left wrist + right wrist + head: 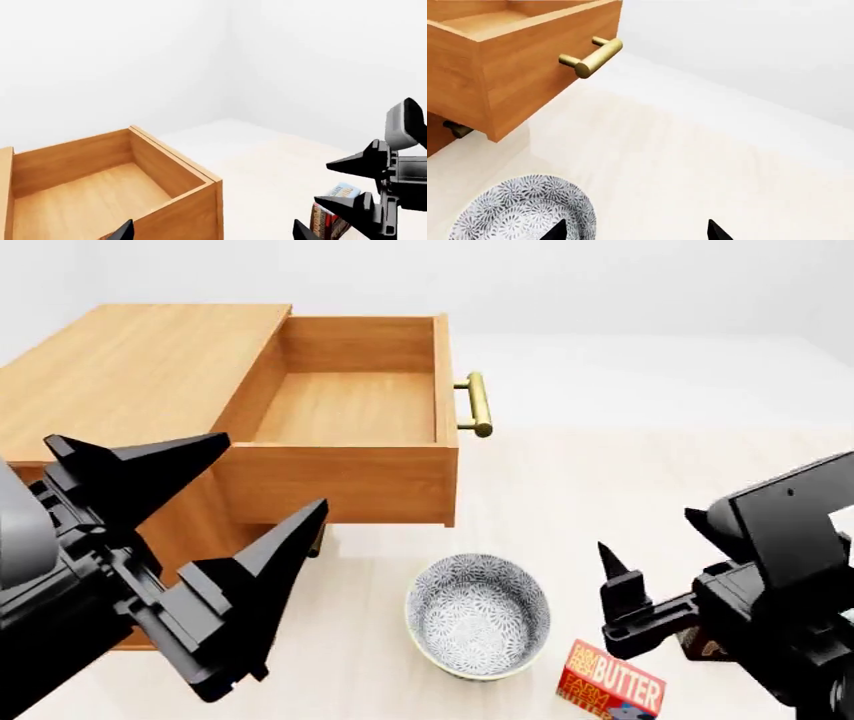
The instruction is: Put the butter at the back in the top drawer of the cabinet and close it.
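The butter (617,688), a red and orange carton with white lettering, lies on the floor at the front right, beside the bowl (478,615). The cabinet (120,370) stands at left with its top drawer (350,405) pulled out and empty, brass handle (474,405) facing right. My left gripper (260,480) is open and empty in front of the cabinet; in the left wrist view (213,235) it is near the drawer's corner (200,200). My right gripper (651,540) is open and empty just above and behind the butter; the right wrist view (635,232) does not show the butter.
A patterned grey bowl (520,210) sits on the floor below the drawer front (527,65). A lower drawer's handle (457,130) shows under the open drawer. A box with a blue top (341,192) lies partly hidden behind my right gripper (373,190). Pale floor stretches to the right.
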Robot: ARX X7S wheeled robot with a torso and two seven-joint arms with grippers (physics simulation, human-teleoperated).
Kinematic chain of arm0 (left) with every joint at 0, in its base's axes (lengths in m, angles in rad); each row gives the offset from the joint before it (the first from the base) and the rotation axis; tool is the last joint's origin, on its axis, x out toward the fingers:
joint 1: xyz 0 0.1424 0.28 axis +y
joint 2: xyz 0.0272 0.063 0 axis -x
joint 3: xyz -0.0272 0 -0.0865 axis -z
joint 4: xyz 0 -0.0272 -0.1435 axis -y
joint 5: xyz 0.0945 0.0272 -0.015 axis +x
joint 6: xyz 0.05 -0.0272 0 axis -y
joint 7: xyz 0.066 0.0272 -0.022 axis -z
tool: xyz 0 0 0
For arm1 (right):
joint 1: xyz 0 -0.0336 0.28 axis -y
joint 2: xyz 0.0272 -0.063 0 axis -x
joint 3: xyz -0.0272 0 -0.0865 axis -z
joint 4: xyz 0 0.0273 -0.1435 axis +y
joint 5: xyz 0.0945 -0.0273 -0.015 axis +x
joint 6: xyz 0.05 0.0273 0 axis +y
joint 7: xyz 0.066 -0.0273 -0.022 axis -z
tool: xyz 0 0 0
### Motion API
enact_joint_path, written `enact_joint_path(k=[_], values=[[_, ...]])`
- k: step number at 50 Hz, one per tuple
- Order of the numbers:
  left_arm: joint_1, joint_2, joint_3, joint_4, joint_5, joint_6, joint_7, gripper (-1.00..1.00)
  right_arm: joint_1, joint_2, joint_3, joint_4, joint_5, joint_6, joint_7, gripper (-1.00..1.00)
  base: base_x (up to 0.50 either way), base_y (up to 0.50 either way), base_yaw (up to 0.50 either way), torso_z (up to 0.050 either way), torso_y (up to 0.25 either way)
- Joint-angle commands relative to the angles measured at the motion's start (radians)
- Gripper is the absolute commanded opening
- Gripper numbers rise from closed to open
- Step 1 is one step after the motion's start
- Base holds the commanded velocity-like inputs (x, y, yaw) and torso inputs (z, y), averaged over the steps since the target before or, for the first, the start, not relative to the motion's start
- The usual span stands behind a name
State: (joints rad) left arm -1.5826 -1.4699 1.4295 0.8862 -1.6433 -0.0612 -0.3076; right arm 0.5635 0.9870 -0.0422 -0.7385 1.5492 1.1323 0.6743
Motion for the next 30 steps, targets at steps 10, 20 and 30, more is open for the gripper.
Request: enact_joint_path(k=[10,20,30], values=[[0.076,-0.069,0.040,0.006,0.054,0.072,0.084,1.00,1.190,0.094,-1.104,0.431,0.271,0.437,-0.413,1.00,0.00,0.00,0.00,0.000,0.000],[0.070,-0.052,0.030,0.001,0.029,0.056,0.085,1.00,1.439,-0.004,-1.437,0.437,-0.051,0.424,-0.892,1.00,0.00,0.00,0.00,0.000,0.000],[0.077,-0.049,0.031,-0.006,0.028,0.059,0.098,1.00,1.466,-0.061,-1.571,0.475,-0.119,0.410,-0.960,1.00,0.00,0.00,0.00,0.000,0.000]])
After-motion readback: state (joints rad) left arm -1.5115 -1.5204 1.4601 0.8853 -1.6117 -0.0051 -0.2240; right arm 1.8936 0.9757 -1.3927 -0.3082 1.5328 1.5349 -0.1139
